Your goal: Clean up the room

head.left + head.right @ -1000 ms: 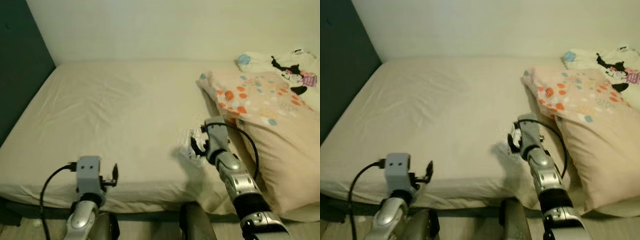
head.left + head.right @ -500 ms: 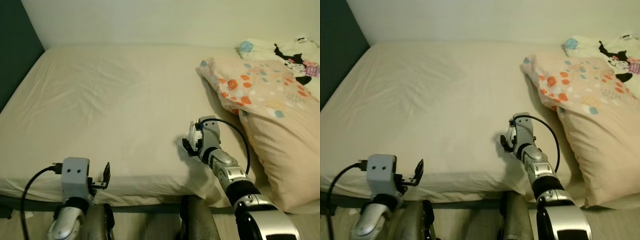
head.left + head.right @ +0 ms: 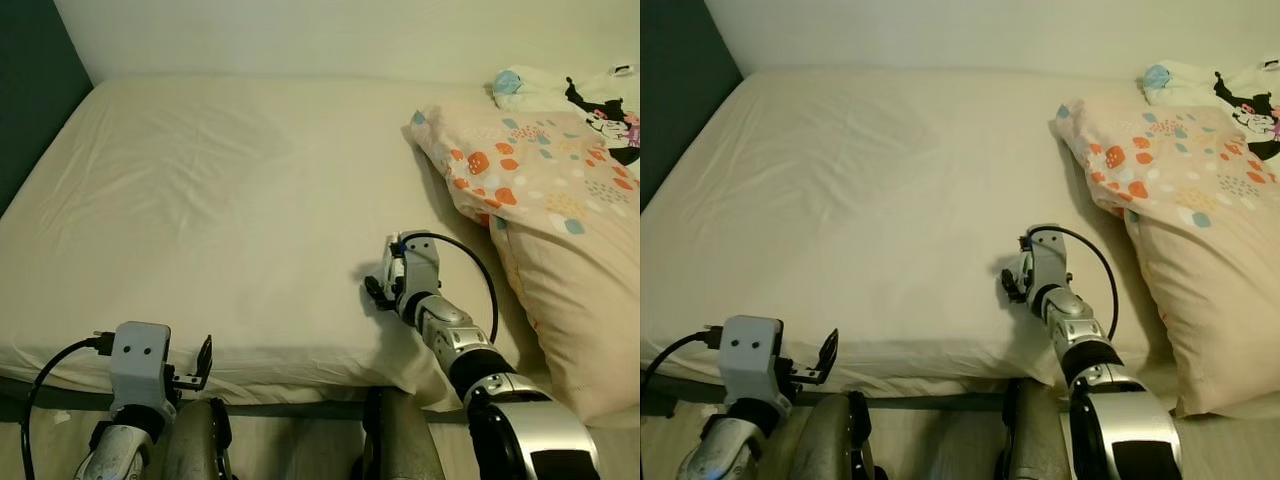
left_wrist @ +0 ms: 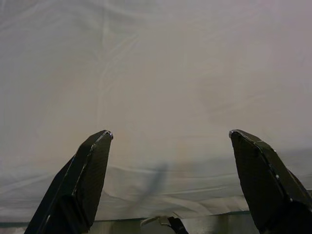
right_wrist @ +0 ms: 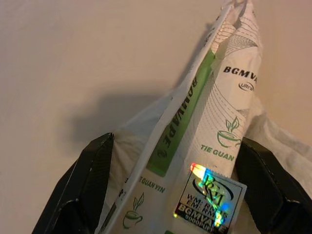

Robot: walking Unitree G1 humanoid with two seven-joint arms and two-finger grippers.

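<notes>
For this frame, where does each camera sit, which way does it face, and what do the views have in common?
Left eye: on the head, looking down at the bed; both arms show.
Right eye: same, offset sideways; right hand by the pillow.
Left wrist: looks along the open left hand at the sheet.
Right wrist: looks along the right hand at a packet between the open fingers.
Shared: the bed's pale sheet appears in all four.

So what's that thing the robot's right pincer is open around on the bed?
On the big bed, look near the front edge, just left of the patterned pillow. There the right pincer is open around a small white packet. It stands out by its green stripe, leaf logos and shiny hologram sticker.
</notes>
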